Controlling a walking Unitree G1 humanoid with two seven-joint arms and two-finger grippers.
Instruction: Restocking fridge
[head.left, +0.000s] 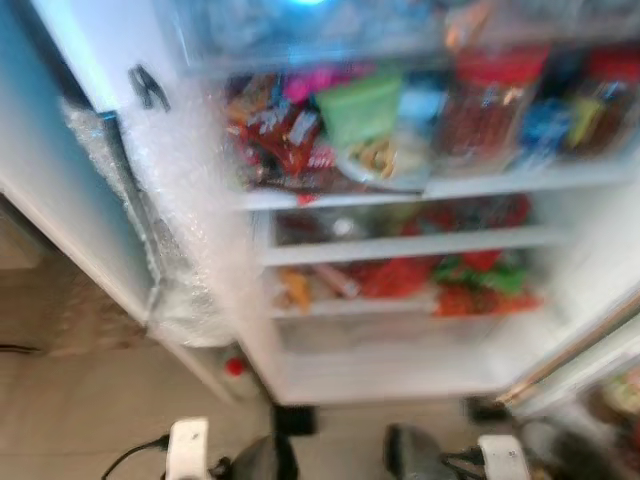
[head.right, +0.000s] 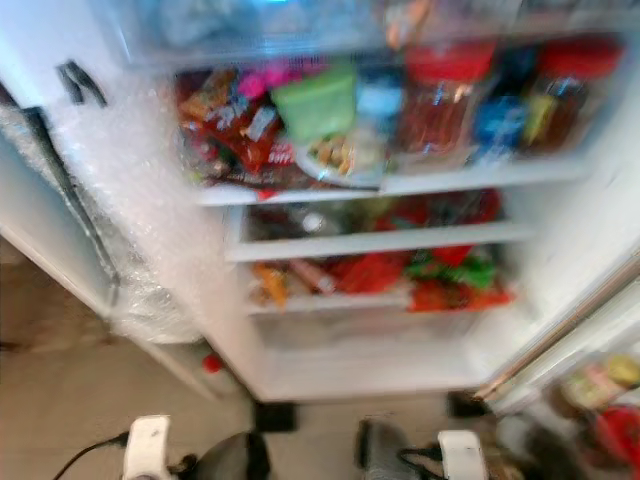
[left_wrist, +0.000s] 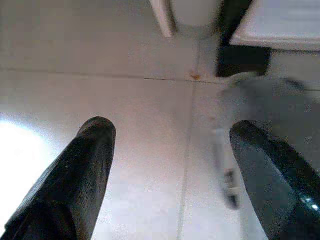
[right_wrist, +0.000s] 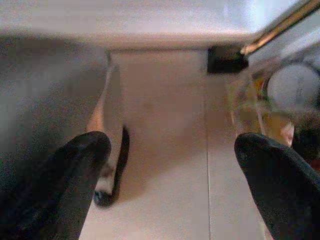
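I'm standing in front of the open fridge (head.left: 400, 370), and the head views are blurred, so I read only the coarse layout. The shelves fill the middle and upper right of the frame: a crowded upper shelf (head.left: 430, 186) with a green pouch (head.left: 358, 108), red-lidded jars (head.left: 490, 100) and mixed packets, and lower shelves with red and green packages (head.left: 470, 285). The left wall of the compartment is lined with bubble wrap (head.left: 180, 200). A pale bottle with a red cap stands on the floor near the fridge's lower left corner.

Both arms hang low at the bottom edge of the frame. The left gripper (left_wrist: 172, 175) has its jaws spread wide over bare floor tiles (left_wrist: 125, 110), holding nothing. The right gripper (right_wrist: 172, 180) is likewise wide and empty, pointing at the floor by the fridge base; containers in the door rack (right_wrist: 290, 95) are in sight at the upper right of its wrist view.

The stock lies up and ahead of both sets of jaws, well apart from them. I judge neither arm clearly nearer to the shelves; the right is nearer the door rack. I can't make out any item waiting to be loaded, so the next move needs an item first.
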